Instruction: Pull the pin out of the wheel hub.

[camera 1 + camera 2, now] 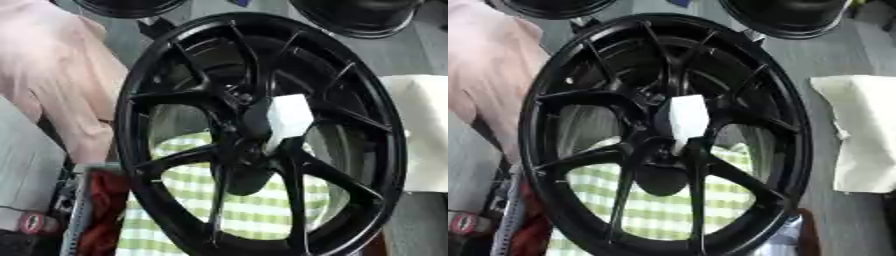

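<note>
A big black spoked wheel fills both views, with its hub near the middle. A white blocky pin sticks out of the hub, tilted a little to the right. A dark rounded shape hangs just below the hub; I cannot make out what it is. I cannot pick out either of my hands against the black spokes.
A green and white checked cloth lies under the wheel. Pink fabric hangs at the left and a white cloth lies at the right. Two more black wheels stand at the far edge. Red clutter sits at the lower left.
</note>
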`<action>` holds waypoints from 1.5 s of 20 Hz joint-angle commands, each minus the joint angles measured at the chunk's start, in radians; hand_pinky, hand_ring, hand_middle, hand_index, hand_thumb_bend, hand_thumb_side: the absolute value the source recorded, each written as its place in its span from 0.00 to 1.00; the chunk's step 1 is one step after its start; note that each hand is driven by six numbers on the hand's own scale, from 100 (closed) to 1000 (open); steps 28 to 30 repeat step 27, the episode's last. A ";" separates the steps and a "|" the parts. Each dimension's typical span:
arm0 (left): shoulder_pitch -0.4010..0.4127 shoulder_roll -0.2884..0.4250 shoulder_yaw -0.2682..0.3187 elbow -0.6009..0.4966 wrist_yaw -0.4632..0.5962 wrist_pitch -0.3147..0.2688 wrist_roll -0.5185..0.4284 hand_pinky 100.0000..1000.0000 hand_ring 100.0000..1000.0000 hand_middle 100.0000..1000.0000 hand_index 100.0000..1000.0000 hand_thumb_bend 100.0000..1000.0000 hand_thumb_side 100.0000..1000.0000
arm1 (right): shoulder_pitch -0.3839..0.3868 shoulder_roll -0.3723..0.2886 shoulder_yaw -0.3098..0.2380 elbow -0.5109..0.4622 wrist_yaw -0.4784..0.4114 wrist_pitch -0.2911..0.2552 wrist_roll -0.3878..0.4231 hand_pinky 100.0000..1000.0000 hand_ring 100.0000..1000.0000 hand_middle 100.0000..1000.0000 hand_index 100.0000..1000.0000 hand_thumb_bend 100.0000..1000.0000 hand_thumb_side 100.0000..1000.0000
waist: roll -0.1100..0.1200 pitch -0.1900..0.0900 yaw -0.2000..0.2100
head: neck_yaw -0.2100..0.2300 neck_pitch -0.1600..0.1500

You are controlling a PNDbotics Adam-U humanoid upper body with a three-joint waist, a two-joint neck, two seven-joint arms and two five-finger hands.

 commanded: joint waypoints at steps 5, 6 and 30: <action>-0.002 0.014 0.010 -0.020 -0.001 -0.001 0.002 0.81 0.60 0.66 0.83 0.08 0.79 | -0.006 0.012 -0.042 -0.053 -0.014 -0.047 -0.048 0.91 0.86 0.87 0.89 0.24 0.51 | 0.006 -0.014 -0.002 | 0.003 -0.016; -0.002 0.014 0.010 -0.020 -0.001 -0.001 0.002 0.81 0.60 0.66 0.83 0.08 0.79 | -0.008 0.014 -0.042 -0.062 -0.026 -0.053 -0.061 0.91 0.85 0.86 0.89 0.28 0.46 | 0.007 -0.014 -0.002 | 0.003 -0.016; -0.016 0.013 -0.003 -0.020 0.004 -0.009 -0.014 0.81 0.60 0.67 0.83 0.08 0.79 | -0.100 0.148 0.178 -0.543 -0.465 -0.055 -0.208 0.89 0.74 0.70 0.74 0.04 0.43 | 0.021 -0.009 0.024 | -0.023 -0.029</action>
